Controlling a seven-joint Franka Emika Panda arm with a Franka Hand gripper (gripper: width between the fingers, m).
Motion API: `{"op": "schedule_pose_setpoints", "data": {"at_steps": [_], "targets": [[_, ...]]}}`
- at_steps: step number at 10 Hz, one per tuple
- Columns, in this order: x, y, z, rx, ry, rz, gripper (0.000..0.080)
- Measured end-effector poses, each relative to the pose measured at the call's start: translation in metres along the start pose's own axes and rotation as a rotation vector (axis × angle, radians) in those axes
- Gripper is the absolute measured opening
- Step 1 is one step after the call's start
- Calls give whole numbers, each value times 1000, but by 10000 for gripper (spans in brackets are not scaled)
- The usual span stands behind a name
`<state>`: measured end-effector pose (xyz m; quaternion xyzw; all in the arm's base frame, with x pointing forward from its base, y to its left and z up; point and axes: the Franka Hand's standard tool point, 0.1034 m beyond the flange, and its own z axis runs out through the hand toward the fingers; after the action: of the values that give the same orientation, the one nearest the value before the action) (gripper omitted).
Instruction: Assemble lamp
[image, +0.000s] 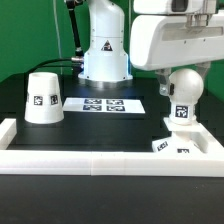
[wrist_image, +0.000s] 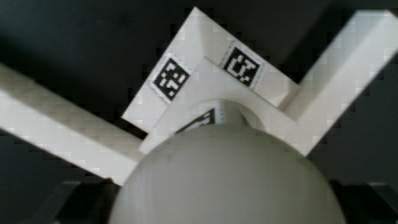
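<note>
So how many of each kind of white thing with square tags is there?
Matte white truncated-cone shade: 1
Matte white round bulb with neck: 1
Low angular matte white base: 1
Thin flat white marker board: 1
Total: 4

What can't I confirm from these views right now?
1. Whether the bulb neck is seated in the base: wrist view, bulb hides it; exterior view, front wall cuts base.
</note>
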<state>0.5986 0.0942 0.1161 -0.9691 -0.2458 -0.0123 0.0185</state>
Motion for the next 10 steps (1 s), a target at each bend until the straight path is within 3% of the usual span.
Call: {"op": "schedule_pose_setpoints", "data": {"at_steps": [6, 10], "targets": [[0, -1, 0, 6, 1, 377, 579], [-4, -7, 0, 33, -1, 805, 579]]}}
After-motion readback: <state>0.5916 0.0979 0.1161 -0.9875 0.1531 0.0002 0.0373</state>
